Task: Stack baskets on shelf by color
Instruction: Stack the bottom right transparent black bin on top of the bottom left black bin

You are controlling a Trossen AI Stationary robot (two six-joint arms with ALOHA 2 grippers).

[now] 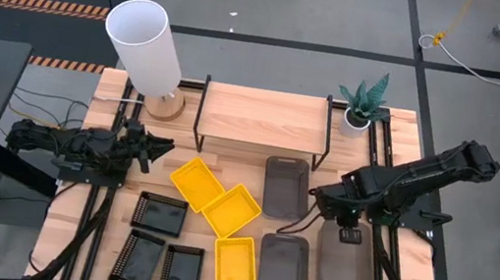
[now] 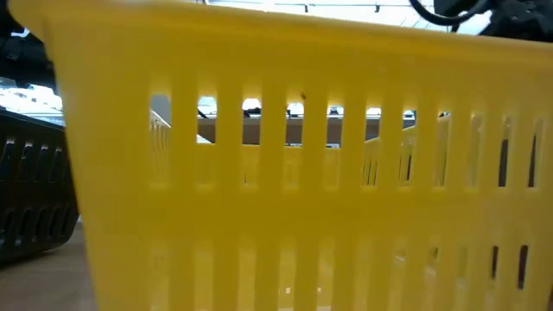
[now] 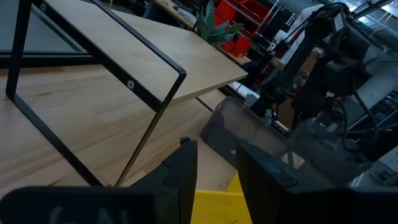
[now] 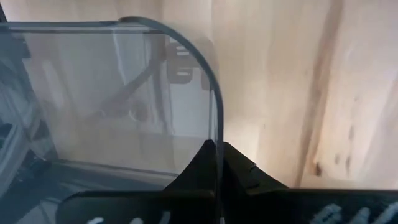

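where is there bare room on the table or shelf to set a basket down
The light wooden shelf top is bare from end to end. A strip of tabletop left of the black slotted baskets is free too. The front middle is crowded: yellow baskets and smoky-grey baskets lie close together, and the right gripper is shut on one grey rim.

A bright yellow slotted plastic basket (image 2: 294, 173) fills your low view, hiding nearly the whole table; the dark shape at its left edge (image 2: 30, 194) is perhaps a black basket.
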